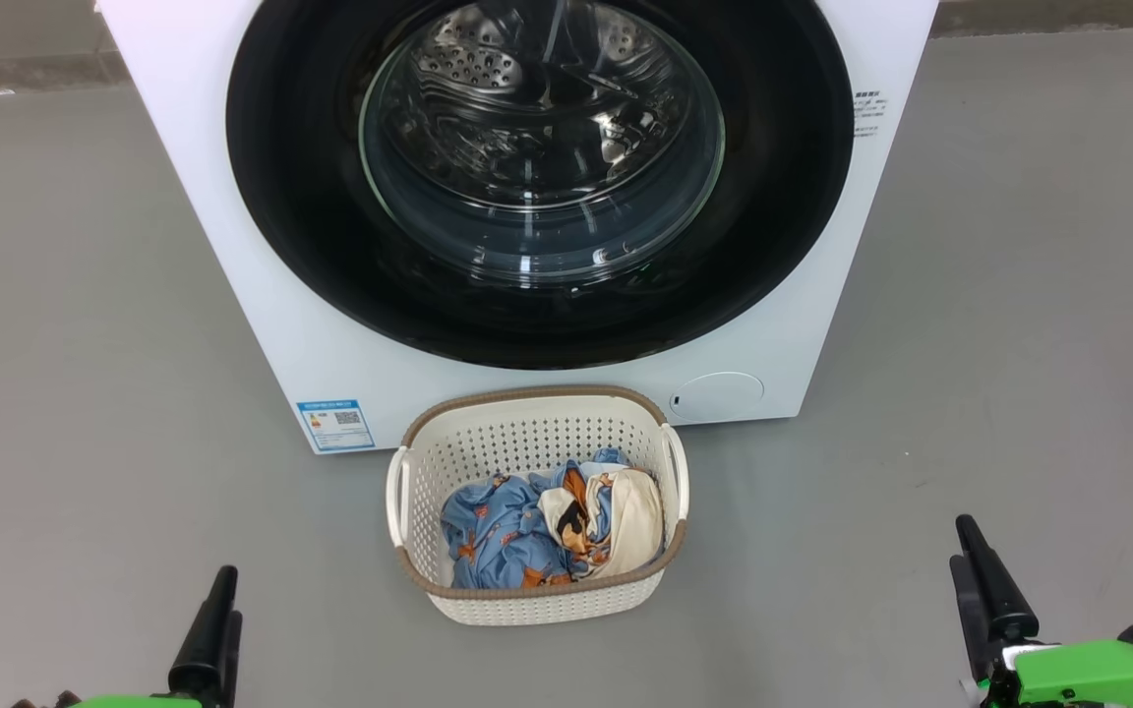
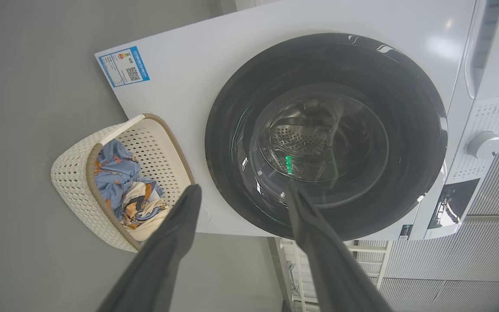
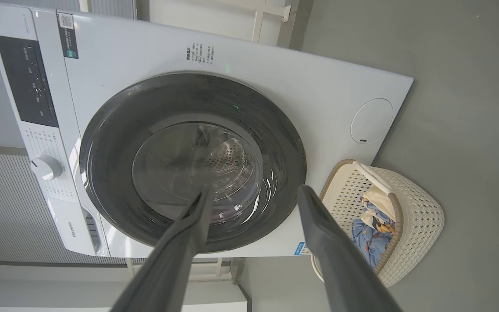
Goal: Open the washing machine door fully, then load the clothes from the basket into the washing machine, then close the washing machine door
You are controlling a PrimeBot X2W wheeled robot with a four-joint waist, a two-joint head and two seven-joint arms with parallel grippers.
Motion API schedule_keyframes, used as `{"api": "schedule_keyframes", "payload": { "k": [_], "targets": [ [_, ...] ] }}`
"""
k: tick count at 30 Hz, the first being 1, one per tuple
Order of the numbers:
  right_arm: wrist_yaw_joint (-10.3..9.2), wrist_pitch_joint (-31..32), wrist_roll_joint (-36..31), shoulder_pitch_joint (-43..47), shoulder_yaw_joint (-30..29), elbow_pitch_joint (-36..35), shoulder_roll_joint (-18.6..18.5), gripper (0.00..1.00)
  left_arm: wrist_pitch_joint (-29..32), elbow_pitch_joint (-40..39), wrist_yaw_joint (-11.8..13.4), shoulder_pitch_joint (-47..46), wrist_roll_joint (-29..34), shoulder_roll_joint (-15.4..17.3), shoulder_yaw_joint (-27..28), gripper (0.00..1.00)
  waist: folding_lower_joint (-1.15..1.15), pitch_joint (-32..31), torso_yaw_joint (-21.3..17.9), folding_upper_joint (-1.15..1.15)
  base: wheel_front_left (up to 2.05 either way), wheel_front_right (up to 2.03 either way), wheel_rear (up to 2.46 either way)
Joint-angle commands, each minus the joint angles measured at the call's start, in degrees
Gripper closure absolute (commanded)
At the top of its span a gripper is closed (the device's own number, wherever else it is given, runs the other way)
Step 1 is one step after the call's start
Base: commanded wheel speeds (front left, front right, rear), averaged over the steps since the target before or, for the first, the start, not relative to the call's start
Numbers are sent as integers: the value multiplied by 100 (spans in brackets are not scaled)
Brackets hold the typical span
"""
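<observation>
Two grippers sit low in the head view, both empty. At 7 o'clock the left gripper (image 2: pixel 241 195) has its long dark fingers (image 2: pixel 176 234) spread wide, as its wrist view shows, holding and touching nothing, above the grey floor (image 1: pixel 85 393). Moving right, a small blue label (image 1: pixel 335 425) marks the lower corner of the white washing machine (image 1: pixel 262 324), which takes up the 12 o'clock part of that view. Its round black washing machine door (image 1: pixel 311 197) lies shut against the front, the perforated steel drum visible through the glass window (image 1: pixel 542 147). At 6 o'clock, just before the machine, stands the cream perforated basket (image 1: pixel 527 442) with its brown rim. Inside it lie the clothes (image 1: pixel 507 536): crumpled light blue printed fabric toward 9 o'clock, a cream cloth piece (image 1: pixel 630 521) toward 3 o'clock. At 5 o'clock the right gripper (image 3: pixel 254 193) likewise holds its fingers (image 3: pixel 319 229) far apart, gripping nothing, well apart from the basket.
</observation>
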Motion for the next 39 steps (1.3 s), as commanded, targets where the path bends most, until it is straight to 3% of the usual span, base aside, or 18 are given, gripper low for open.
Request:
{"api": "schedule_keyframes", "payload": {
  "k": [1,39],
  "targets": [
    [2,-59,-150,-303,69,-172,-96,0,-63,-188,-4,-268,147,143,31,0,-1,2,-1,0,0,0,0],
    [5,-679,-3269,-579,488,-381,-415,0,-687,-424,-9,-366,3141,443,-54,0,-1,51,-45,0,0,0,0]
  ]
}}
